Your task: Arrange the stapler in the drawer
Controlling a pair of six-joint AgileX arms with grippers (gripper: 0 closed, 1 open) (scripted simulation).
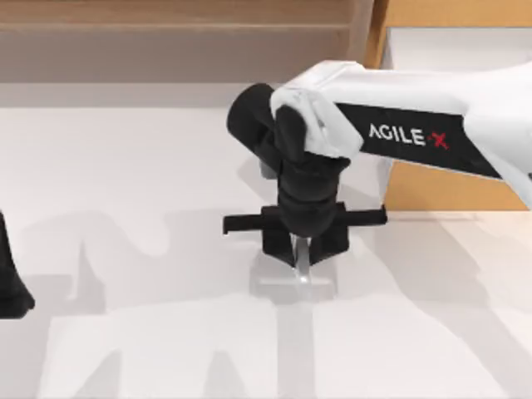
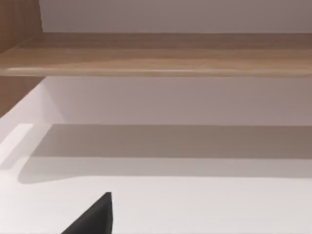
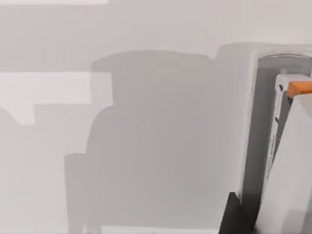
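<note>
So the stapler [image 1: 302,264] is that little see-through silvery bar sitting on the white table [image 1: 150,166] roughly mid-table, a bit right of centre, pointing near-to-far. The right gripper [image 1: 301,248] is directly over it, pointing straight down, with its black fingers either side of the stapler's far end. From above the gripper body blocks the contact, so I honestly can't tell how wide the fingers are or whether they've actually got a grip on it. In the right wrist view the stapler [image 3: 287,161] is right up close, pale with a small orange bit at one end, and a dark fingertip [image 3: 235,217] is just beside it.

The drawer [image 1: 440,179] is off to the far right, tan wooden front with a white inside, and the right arm reaches across in front of it. A paler brown shelf unit [image 1: 166,41] runs along the far edge.

The left gripper [image 1: 12,287] is parked at the left edge of the table; can't tell its fingers either.
</note>
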